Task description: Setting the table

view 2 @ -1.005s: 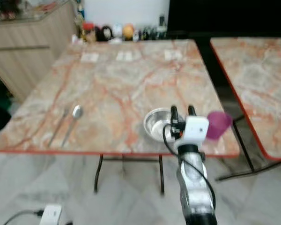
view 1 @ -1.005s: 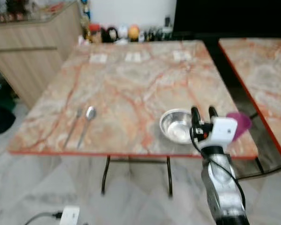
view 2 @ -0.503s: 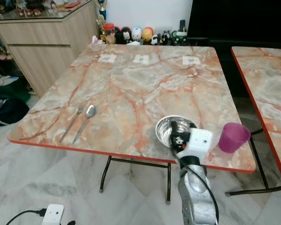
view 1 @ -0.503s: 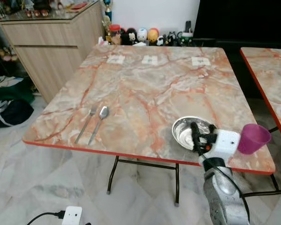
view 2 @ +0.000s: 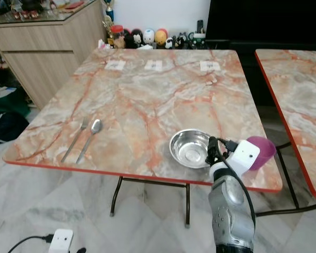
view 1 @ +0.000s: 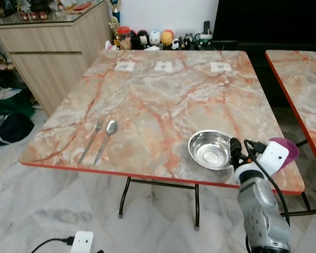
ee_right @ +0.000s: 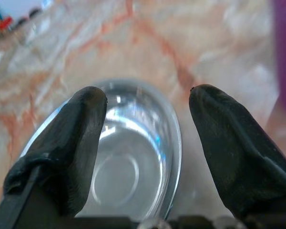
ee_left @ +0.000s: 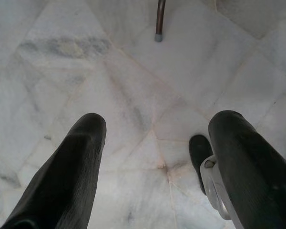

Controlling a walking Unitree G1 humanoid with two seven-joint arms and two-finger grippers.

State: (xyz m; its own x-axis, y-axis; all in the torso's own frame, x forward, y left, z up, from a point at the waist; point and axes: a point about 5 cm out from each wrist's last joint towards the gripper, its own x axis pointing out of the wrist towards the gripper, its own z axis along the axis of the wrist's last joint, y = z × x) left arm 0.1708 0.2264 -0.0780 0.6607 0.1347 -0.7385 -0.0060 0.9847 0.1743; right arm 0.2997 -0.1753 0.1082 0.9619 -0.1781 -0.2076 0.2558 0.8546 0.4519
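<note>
The right gripper [ee_right: 145, 100], which half a second ago hung over the steel bowl [view 1: 211, 149], now hangs lower, over its right rim, fingers spread, beside the purple cup [view 1: 287, 151], leaving most of the bowl uncovered on the marble table [view 1: 152, 100].

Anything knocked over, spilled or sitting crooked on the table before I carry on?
Nothing stands out. The steel bowl sits upright near the table's front edge, the purple cup upright beside it, fork and spoon side by side at the front left. The right gripper hangs open over the bowl's rim.
</note>
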